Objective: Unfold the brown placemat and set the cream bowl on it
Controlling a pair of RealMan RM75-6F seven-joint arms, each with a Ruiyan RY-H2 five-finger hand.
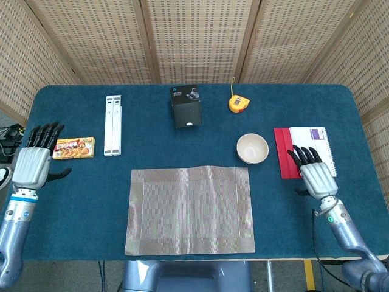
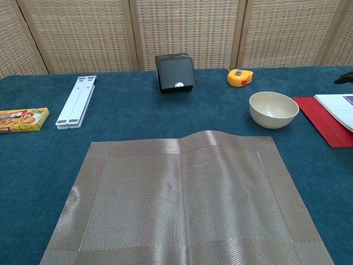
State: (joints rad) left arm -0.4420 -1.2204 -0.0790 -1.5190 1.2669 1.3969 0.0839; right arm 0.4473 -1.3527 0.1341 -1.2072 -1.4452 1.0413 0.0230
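The brown placemat lies unfolded and flat near the table's front edge, with a slight ridge at its far edge. The cream bowl stands upright on the blue cloth beyond the mat's far right corner, apart from it. My left hand hovers at the table's left edge, fingers spread, holding nothing. My right hand is open to the right of the bowl, over the red folder; only a dark fingertip shows in the chest view.
A red folder with a white notebook lies right of the bowl. Along the back are a white folding stand, a black box and a yellow tape measure. A yellow food box lies at left.
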